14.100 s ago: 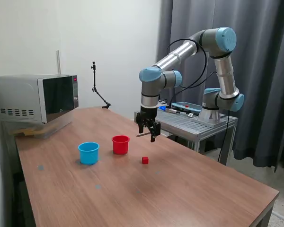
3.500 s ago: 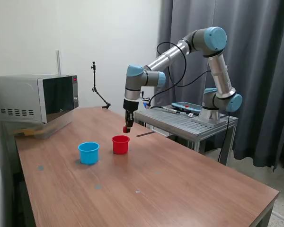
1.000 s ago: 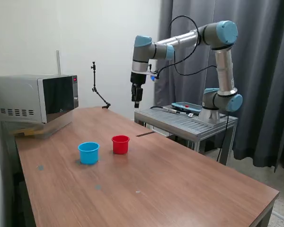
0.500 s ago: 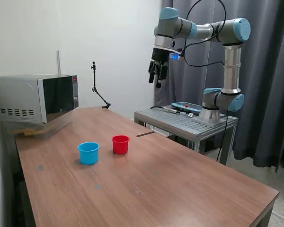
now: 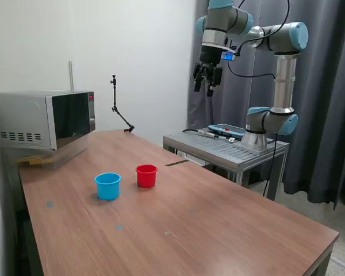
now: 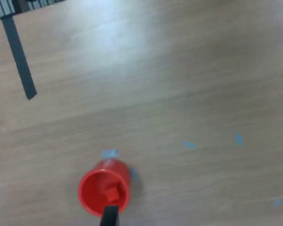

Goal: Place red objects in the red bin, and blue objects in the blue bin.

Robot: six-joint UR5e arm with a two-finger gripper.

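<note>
Red bin [image 5: 146, 175]: one; blue bin [image 5: 108, 186]: one; tool [image 5: 207, 80] raised.

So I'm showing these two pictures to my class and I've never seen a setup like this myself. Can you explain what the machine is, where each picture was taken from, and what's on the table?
The machine is a jointed robot arm ending in a two-fingered tool, raised high above a wooden table. One picture comes from a camera standing off in the room. The other comes from a camera on the arm's wrist, looking straight down. On the table stand a red cup and a light blue cup, side by side but apart. Looking down into the red cup, you can see a small red block inside. A microwave sits at the table's far end. The tool looks empty, its fingers apart.
</note>
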